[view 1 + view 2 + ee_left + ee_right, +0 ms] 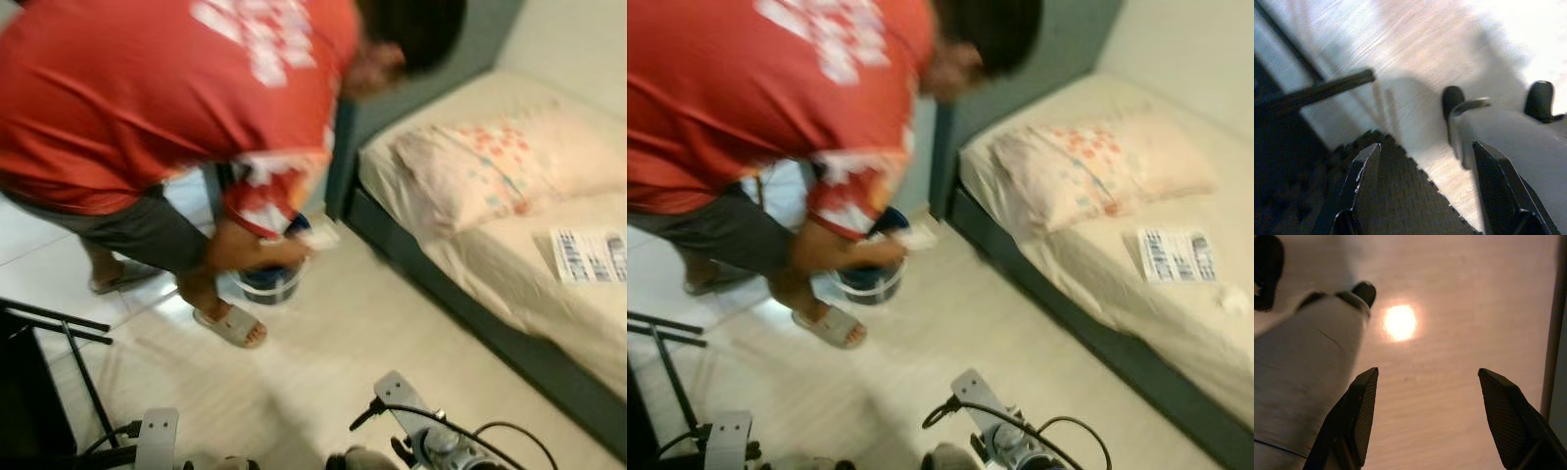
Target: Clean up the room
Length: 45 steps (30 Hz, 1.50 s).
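item 1: small dark blue round bucket [271, 282] on the pale wood-look floor [323, 362], near the head-end corner of the bed; probably the bin for collected rubbish, set there within reach of both bed and floor.

item 2: person in a red printed t-shirt [147, 88] and grey shorts, bent low over the bucket, one hand [294, 250] at its rim with something white, too blurred to identify.

item 3: low bed with dark grey frame [509, 343] and cream sheet; on it a cream pillow with orange floral print [490, 166] and a white printed paper sheet [588, 257], the latter lying loose and likely a thing to clear away.

item 4: black metal stand legs [69, 333] at the robot's left.

item 5: left end effector [1425, 161], fingers spread wide, holding nothing, hanging low over the floor and a dark textured mat [1396, 196].

item 6: right end effector [1425, 396], fingers spread wide, empty, pointing down at bare floor beside the robot's own silver leg [1303, 367].

judgement: both arms hang idle; no pickup begun.
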{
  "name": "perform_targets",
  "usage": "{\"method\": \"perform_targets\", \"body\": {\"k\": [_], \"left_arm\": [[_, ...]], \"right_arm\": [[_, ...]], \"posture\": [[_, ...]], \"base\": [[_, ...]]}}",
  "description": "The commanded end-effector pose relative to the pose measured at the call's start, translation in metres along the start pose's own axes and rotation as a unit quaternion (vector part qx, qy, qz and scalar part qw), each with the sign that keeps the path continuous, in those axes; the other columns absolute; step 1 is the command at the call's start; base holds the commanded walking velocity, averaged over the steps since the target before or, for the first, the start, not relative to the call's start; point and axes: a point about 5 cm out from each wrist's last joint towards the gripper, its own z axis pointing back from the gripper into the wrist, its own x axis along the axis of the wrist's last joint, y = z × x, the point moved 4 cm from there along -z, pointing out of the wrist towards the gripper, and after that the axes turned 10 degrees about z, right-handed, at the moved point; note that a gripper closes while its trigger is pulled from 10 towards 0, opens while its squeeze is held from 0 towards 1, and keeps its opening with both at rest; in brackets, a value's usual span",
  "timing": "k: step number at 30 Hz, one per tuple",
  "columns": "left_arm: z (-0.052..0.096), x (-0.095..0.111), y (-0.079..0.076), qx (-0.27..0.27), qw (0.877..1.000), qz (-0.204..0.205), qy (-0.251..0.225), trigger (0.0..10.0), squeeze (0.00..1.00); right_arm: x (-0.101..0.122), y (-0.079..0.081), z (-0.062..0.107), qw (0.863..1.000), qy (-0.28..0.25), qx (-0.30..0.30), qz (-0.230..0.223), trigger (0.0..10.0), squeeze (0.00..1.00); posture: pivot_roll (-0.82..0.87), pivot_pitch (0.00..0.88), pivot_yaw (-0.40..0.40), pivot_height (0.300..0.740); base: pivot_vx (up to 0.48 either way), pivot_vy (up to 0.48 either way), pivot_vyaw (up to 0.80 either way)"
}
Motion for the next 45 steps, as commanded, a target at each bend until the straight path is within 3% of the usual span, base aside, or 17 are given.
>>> {"method": "perform_targets", "body": {"k": [1, 36, 37, 45], "left_arm": [[0.001, -0.008, -0.001, -0.004, 1.0, -0.003, 0.012, 10.0, 0.0], [0.001, -0.006, -0.001, -0.004, 1.0, 0.013, 0.005, 10.0, 0.0], [0.0, 0.001, 0.005, 0.01, 1.0, 0.018, -0.008, 10.0, 0.0], [-0.001, 0.011, 0.009, 0.017, 0.999, 0.032, -0.023, 10.0, 0.0]], "right_arm": [[-0.009, 0.001, 0.001, 1.0, 0.013, 0.004, -0.003, 10.0, 0.0], [-0.015, -0.006, 0.001, 0.999, 0.024, -0.01, -0.035, 10.0, 0.0], [-0.009, -0.002, 0.001, 0.999, 0.009, 0.003, -0.051, 10.0, 0.0], [-0.004, 0.0, 0.0, 0.998, 0.001, 0.009, -0.056, 10.0, 0.0]], "posture": [[-0.02, 0.014, 0.026, 0.74], [-0.02, 0.017, 0.03, 0.74], [-0.02, 0.014, 0.016, 0.74], [-0.02, 0.012, 0.013, 0.74]], "base": [[0.0, 0.0, -0.76], [0.0, 0.0, -0.76], [0.0, 0.0, -0.76], [0.0, 0.0, -0.76]]}}
